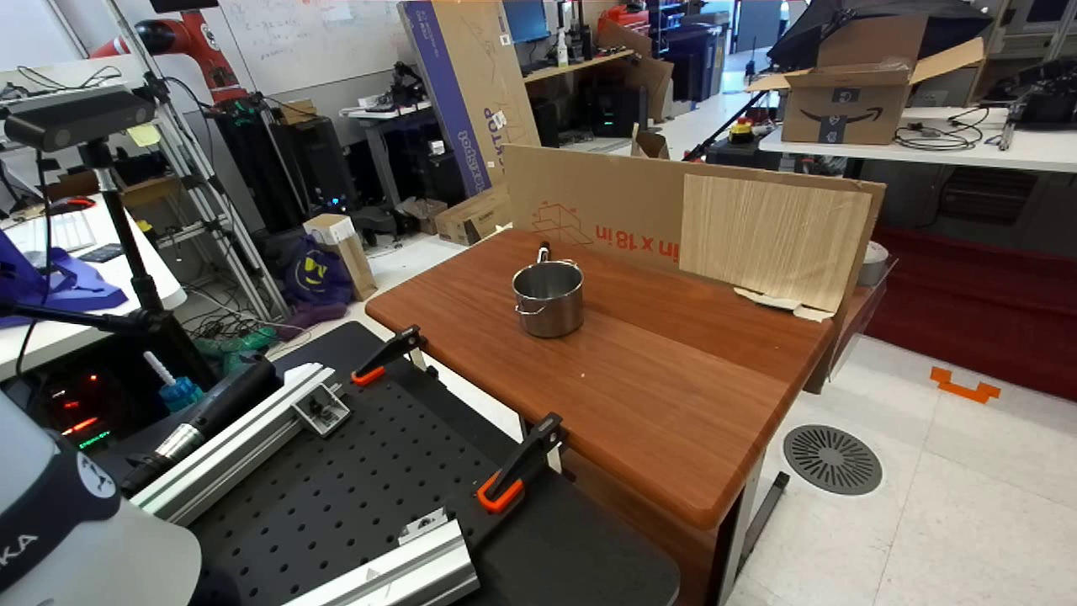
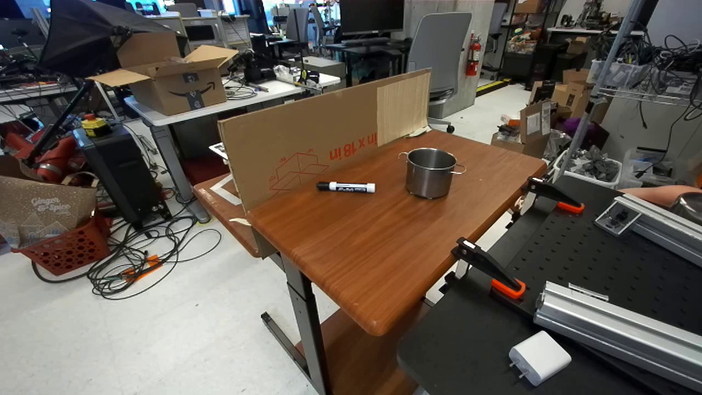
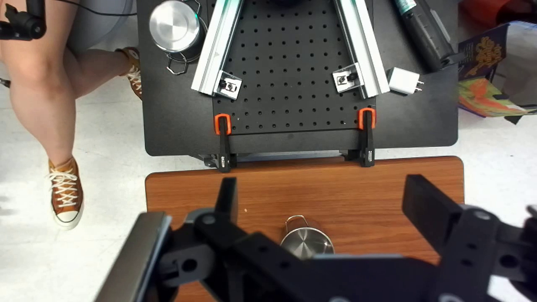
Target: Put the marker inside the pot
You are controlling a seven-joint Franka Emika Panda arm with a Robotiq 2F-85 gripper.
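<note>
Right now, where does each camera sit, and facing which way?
In an exterior view: high by the black bench, facing across the table; this robot's white body shows lower left.
In an exterior view: high off the table's end, facing the cardboard obliquely; this robot absent.
Wrist view: overhead, facing down at bench and table past the open gripper.
Both exterior views share the pot and marker.

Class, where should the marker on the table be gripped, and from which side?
Probably best from above, with the open tool closing across the middle of the marker. It lies flat on the tabletop, its slim, straight barrel offering two long sides. Coming in end-on looks worse: its white end faces the pot, and its black end lies near the cardboard panel.
</note>
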